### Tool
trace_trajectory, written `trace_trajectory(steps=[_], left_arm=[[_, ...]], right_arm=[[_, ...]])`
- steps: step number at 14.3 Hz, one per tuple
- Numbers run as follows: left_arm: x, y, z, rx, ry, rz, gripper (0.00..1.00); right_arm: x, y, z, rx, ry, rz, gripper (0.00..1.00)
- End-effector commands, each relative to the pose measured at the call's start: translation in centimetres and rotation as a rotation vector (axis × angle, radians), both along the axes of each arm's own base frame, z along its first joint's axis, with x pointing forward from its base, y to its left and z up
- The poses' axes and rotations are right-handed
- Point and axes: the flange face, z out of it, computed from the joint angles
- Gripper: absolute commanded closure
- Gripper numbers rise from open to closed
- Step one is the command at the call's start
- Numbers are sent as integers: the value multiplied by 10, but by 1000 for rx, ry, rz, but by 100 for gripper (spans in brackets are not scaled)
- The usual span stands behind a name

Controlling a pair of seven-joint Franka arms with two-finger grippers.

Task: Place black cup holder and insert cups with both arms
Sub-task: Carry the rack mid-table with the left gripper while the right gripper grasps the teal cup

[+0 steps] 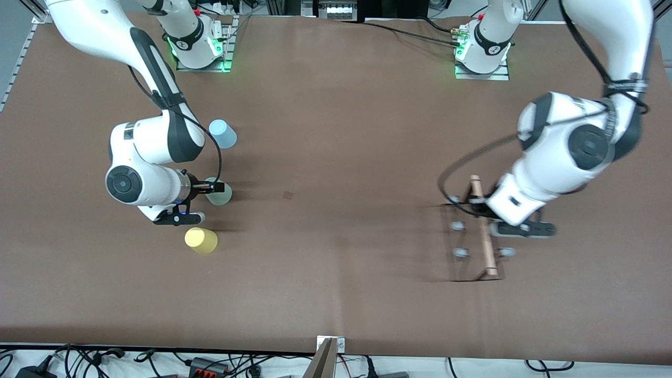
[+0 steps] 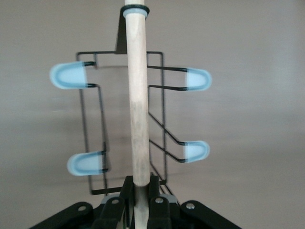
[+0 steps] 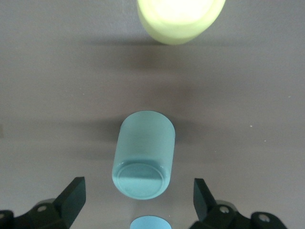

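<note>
The left gripper (image 2: 140, 202) clenches the light, stiff black cup holder (image 1: 475, 231) by its wooden rod (image 2: 137, 105), while the right gripper (image 3: 138, 200) hangs spread over the mint green cup (image 3: 143, 152) near the table's right-arm edge.

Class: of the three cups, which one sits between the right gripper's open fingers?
The mint green cup. The right gripper straddles it; the yellow cup and light blue cup stand apart.

Thin black wire rack (image 2: 157, 119), pale matt wooden rod (image 2: 137, 109), smooth plastic cups (image 3: 143, 152), matt brown table (image 1: 336, 236)
</note>
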Motion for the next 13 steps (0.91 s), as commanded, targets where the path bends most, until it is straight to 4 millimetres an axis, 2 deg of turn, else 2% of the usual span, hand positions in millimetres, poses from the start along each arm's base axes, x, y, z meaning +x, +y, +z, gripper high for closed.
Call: trace_trajectory(steps=[1, 3, 4, 6, 8, 11, 13], left_arm=[[-17, -96, 16, -46, 5, 27, 99], [-27, -157, 8, -71, 21, 89, 99], [-36, -193, 1, -84, 28, 104, 99], [-45, -246, -11, -109, 36, 126, 99], [-54, -277, -27, -117, 41, 102, 99], [-66, -302, -46, -134, 31, 75, 98], [-70, -310, -62, -126, 36, 80, 96]], right_arm=[[-7, 3, -13, -3, 10, -37, 0], [-6, 5, -17, -15, 7, -79, 0], [-6, 6, -18, -15, 5, -80, 0], [-7, 5, -27, -19, 17, -82, 0], [-8, 3, -33, -21, 27, -85, 0], [-10, 4, -38, -15, 42, -94, 0], [-10, 4, -42, -16, 48, -92, 0]])
